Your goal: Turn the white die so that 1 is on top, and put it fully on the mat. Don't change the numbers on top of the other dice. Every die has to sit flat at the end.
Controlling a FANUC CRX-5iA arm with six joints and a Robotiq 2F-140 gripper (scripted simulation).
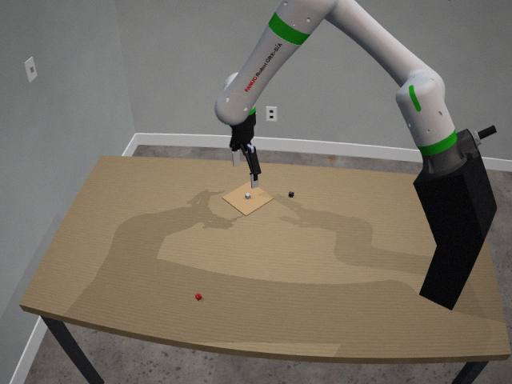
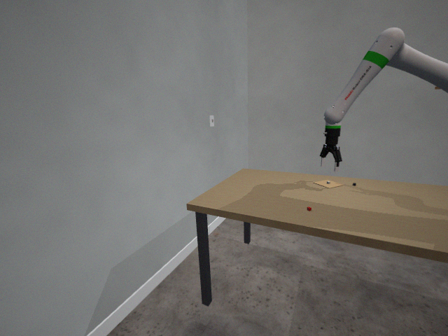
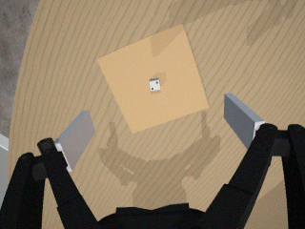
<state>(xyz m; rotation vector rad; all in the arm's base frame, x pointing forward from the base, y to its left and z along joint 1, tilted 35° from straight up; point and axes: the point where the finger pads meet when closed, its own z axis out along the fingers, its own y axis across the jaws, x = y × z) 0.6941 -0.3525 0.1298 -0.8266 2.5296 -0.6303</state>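
The jaws stood wide open, with nothing between them, above the desk. The white die sat near the middle of the mat, well inside its edges. In the wrist view it lay sideways between the jaws but beyond their tips, up the frame. Two pips seemed to face up, so a turn was probably still needed. As a cube, it had no long axis to match.

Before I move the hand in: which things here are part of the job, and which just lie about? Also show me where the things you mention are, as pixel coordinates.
Part of the job:
- white die (image 1: 247, 195) (image 2: 328, 182) (image 3: 154, 85), to be turned
- mat (image 1: 246, 210) (image 2: 329, 186) (image 3: 129, 102)

Lying about, tops to stay unchanged:
- black die (image 1: 290, 194) (image 2: 354, 184)
- red die (image 1: 198, 296) (image 2: 309, 208)
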